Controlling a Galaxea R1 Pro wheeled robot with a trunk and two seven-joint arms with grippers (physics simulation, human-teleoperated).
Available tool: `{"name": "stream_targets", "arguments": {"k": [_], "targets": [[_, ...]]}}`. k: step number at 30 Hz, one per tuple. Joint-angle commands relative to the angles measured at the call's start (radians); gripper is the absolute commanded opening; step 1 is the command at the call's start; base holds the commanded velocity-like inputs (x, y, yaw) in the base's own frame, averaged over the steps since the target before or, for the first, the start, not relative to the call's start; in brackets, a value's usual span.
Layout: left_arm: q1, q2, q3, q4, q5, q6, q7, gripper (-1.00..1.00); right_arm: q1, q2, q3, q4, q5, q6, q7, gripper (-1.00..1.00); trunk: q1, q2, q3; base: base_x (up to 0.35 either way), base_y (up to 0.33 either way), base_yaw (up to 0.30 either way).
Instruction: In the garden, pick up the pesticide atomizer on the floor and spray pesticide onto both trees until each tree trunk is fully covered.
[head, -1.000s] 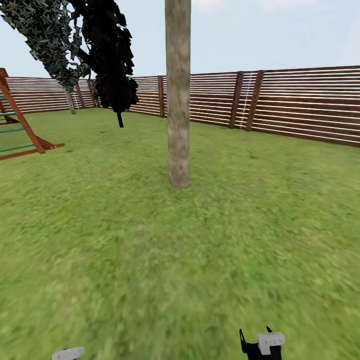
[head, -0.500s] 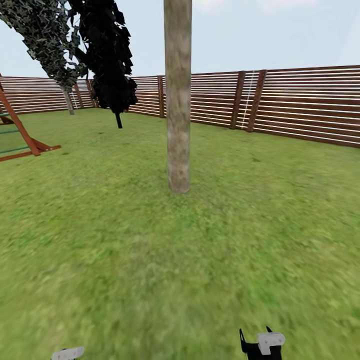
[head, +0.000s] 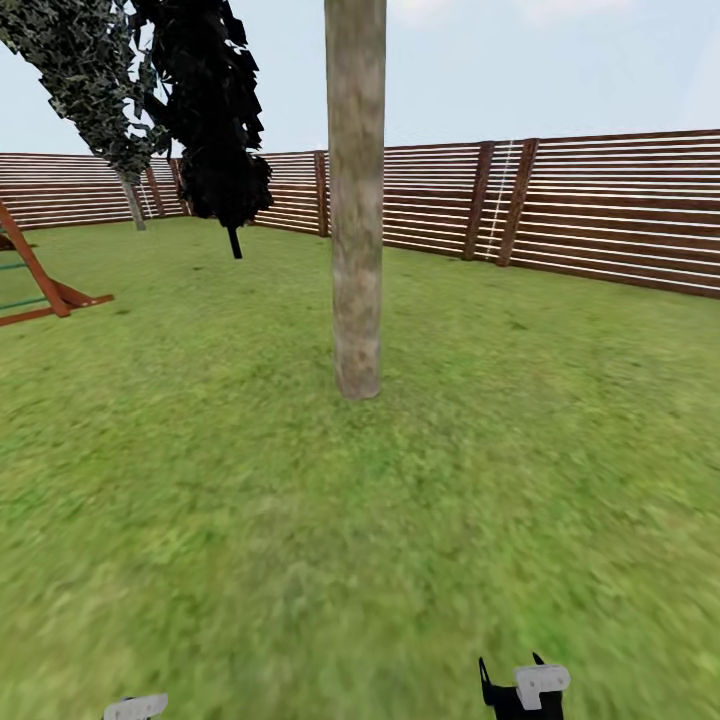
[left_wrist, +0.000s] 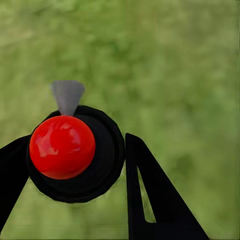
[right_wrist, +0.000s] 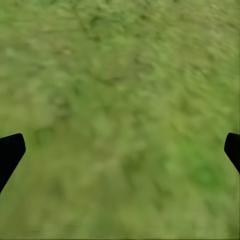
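Mottled beige-grey tree trunk (head: 356, 200) upright on green lawn (head: 300, 520), pesticide atomizer (left_wrist: 75, 152) with red cap clamped between left end effector (left_wrist: 75, 185) fingers

Outdoor garden, simulated: wide green lawn (head: 300, 520) ringed by a brown horizontal-slat wooden fence (head: 600, 210), open sky above. Bare tree trunk (head: 356, 200) mid-lawn, dark conifer (head: 215, 120) near the fence, wooden play frame (head: 40, 285) at left.

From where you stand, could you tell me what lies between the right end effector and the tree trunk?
Bare grass in the head view, from the right end effector to the tree trunk.
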Motion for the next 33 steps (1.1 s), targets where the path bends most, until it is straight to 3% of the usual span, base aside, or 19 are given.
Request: {"name": "stream_targets", "arguments": {"k": [1, 33], "targets": [[0.000, 0.001, -0.008, -0.001, 0.010, -0.002, -0.001, -1.00, -0.001, 0.000, -0.006, 0.001, 0.011, -0.003, -0.005, 1.00, 0.000, 0.000, -0.001, 0.338, 0.000, 0.000], [0.000, 0.001, -0.008, -0.001, 0.010, -0.003, -0.001, -1.00, -0.001, 0.002, -0.006, 0.001, 0.010, -0.003, -0.005, 1.00, 0.000, 0.000, -0.001, 0.338, 0.000, 0.000]]}}
